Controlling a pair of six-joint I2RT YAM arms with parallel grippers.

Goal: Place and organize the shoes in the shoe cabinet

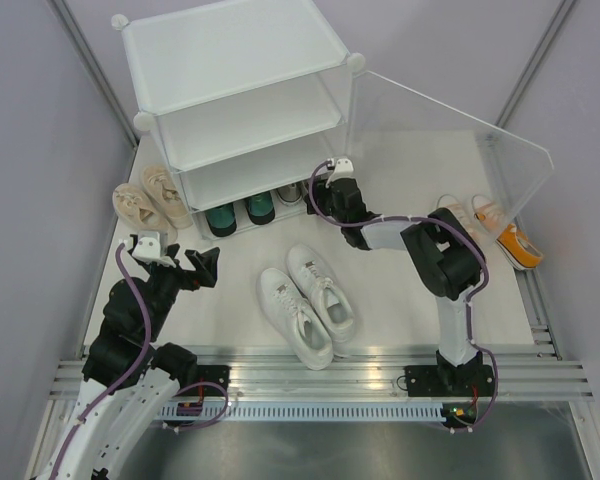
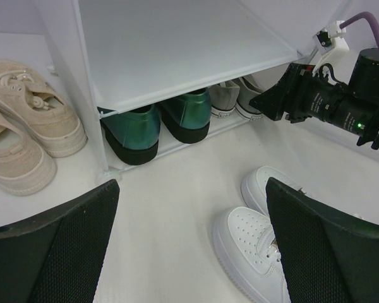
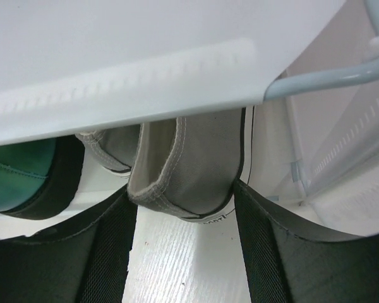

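White tabletop (image 1: 240, 300) carries the shoe cabinet (image 1: 230, 50), far left; the grey shoe (image 3: 189, 158) sits in its bottom tier. Right gripper (image 3: 184, 196) straddles the heel; pinching or not, I cannot tell. Left gripper (image 2: 192, 189) gapes empty. Retreating in contact could drag the shoe out.

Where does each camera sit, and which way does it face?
Top external: high at the near side, looking down on the shoe cabinet, white shoes, left arm and right arm.
Left wrist: on the left arm, facing the cabinet's bottom shelf; the left gripper shows.
Right wrist: low at that shelf; right gripper flanks the heel of a grey shoe.
Both wrist views share the green shoes.
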